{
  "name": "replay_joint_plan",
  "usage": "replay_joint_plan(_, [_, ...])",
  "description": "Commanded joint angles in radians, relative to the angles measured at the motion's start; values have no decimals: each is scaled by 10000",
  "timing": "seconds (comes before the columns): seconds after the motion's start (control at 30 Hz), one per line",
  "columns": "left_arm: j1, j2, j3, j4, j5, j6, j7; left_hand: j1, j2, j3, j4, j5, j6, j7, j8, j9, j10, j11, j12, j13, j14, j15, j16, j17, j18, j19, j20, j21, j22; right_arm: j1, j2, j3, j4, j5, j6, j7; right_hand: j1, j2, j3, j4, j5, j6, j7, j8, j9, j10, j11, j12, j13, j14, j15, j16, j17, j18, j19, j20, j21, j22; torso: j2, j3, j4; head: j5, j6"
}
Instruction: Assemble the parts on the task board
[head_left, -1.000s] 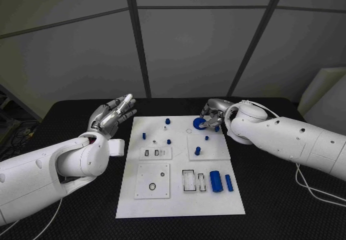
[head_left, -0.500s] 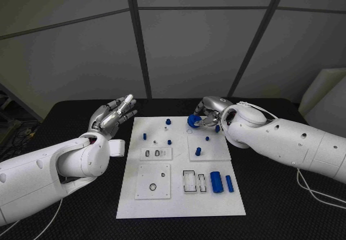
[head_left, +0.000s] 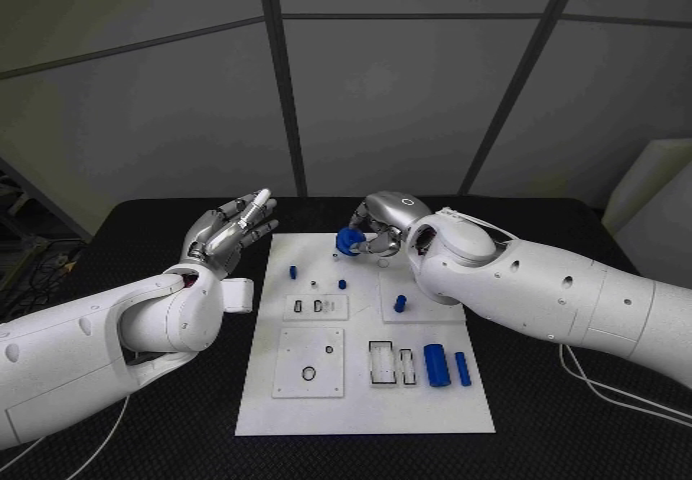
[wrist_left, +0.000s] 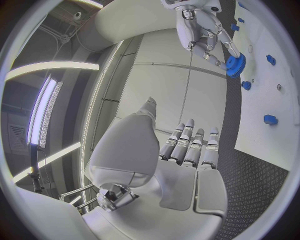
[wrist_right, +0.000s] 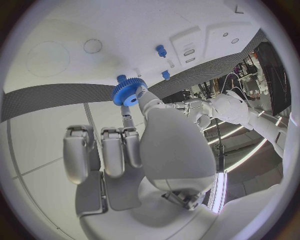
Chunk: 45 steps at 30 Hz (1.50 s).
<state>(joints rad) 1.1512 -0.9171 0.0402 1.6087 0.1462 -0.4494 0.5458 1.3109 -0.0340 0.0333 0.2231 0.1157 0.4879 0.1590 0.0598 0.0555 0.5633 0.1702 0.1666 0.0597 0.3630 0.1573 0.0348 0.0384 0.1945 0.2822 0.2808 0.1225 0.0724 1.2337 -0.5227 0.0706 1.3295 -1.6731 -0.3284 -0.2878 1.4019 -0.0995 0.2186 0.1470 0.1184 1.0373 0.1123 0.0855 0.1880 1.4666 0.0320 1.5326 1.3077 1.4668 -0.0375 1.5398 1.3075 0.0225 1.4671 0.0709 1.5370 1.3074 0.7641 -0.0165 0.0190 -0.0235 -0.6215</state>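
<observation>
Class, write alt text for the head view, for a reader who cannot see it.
The robot's right hand holds a small blue toothed gear above the far end of the white task board on a black table. The left hand is raised, empty, beside the board's left edge. Small blue pegs and cylinders sit on the board.

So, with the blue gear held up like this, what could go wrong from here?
1. The right robot hand holds the blue gear only at its fingertips above the task board, so it may slip and drop.
2. Small blue pegs stand upright on the board nearby; a low pass could knock one.
3. The left robot hand is open beside the board, so it could not steady the gear.
</observation>
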Motion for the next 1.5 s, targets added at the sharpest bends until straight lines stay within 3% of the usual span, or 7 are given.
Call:
replay_joint_plan(0.03, [18, 12, 11, 25, -46, 119, 66, -17, 90, -4, -52, 9, -64, 501, 6, -11, -59, 17, -9, -9, -65, 23, 24, -1, -120, 47, -16, 61, 13, 16, 238, -86, -193, -540, -202, -4, -101, 13, 9, -36, 47, 110, -77, -44, 78, 802, -80, 3, 2235, 882, -84, 47, 1928, -81, 666, -46, 34, 1951, 6, 0, -3, 27, -25])
replay_joint_plan(0.4, [20, 31, 12, 35, -46, 124, 69, -17, 90, -4, -52, 9, -64, 501, 6, -11, -59, 17, -9, -9, -65, 23, 24, -1, -120, 47, -16, 61, 13, 5, 815, -355, -629, -600, 210, -8, -144, 25, 28, -32, 84, 107, -76, -68, 77, 797, -78, -5, 2228, 879, -85, 42, 1915, -81, 664, -45, 32, 1949, 0, 15, -18, 119, -83])
replay_joint_plan(0.77, [21, 40, 13, 45, -46, 119, 58, -25, 95, -16, -65, 7, -88, 507, -3, -15, -59, 20, -8, -9, -61, 23, 25, 0, -120, 39, -19, 62, 11, -5, 1091, -431, -976, -735, 497, 54, -262, -9, 28, -15, 103, 79, -63, -123, 70, 769, -67, -48, 2187, 875, -79, 36, 1900, -73, 643, -42, 14, 1912, -1, 21, -27, 118, -114])
replay_joint_plan(0.93, [23, 50, 13, 41, -46, 117, 56, -25, 95, -16, -65, 7, -88, 507, -3, -15, -59, 20, -8, -9, -61, 23, 25, 0, -120, 39, -19, 62, 11, -6, 1161, -575, -1123, -765, 514, 93, -296, -27, 33, -17, 108, 49, -56, -153, 63, 747, -62, -81, 2155, 874, -75, 34, 1896, -70, 635, -39, 7, 1897, 2, 27, -30, 126, -127])
replay_joint_plan(1.17, [25, 52, 13, 36, -46, 116, 54, -27, 97, -18, -69, 8, -96, 508, -5, -17, -62, 21, -9, -9, -62, 23, 25, 0, -120, 43, -20, 65, 12, -6, 1250, -637, -1266, -778, 546, 162, -518, -193, 34, -2, -54, -642, 87, -265, -117, 633, 55, -253, 1994, 874, 14, 34, 1901, -68, 625, 23, -3, 1884, 1, 22, -23, 136, -151])
replay_joint_plan(1.33, [28, 49, 13, 35, -46, 116, 51, -27, 97, -18, -69, 8, -96, 508, -5, -17, -62, 21, -9, -9, -62, 23, 25, 0, -120, 43, -20, 65, 12, -5, 1314, -648, -1338, -742, 686, 169, -981, -477, -87, 366, -458, -1457, 230, -248, -439, 540, 195, -390, 1874, 879, 145, 43, 1928, -63, 614, 152, -16, 1868, 2, 26, -28, 149, -152])
replay_joint_plan(1.5, [34, 39, 13, 37, -46, 111, 46, -27, 97, -18, -69, 8, -96, 508, -5, -17, -62, 21, -9, -9, -62, 23, 25, 0, -120, 43, -20, 65, 12, -5, 1335, -652, -1371, -628, 919, 175, -1330, -660, -71, 960, -545, -1570, 277, -219, -620, 496, 245, -455, 1822, 879, 197, 44, 1934, -59, 604, 219, -27, 1854, 2, 27, -27, 146, -152])
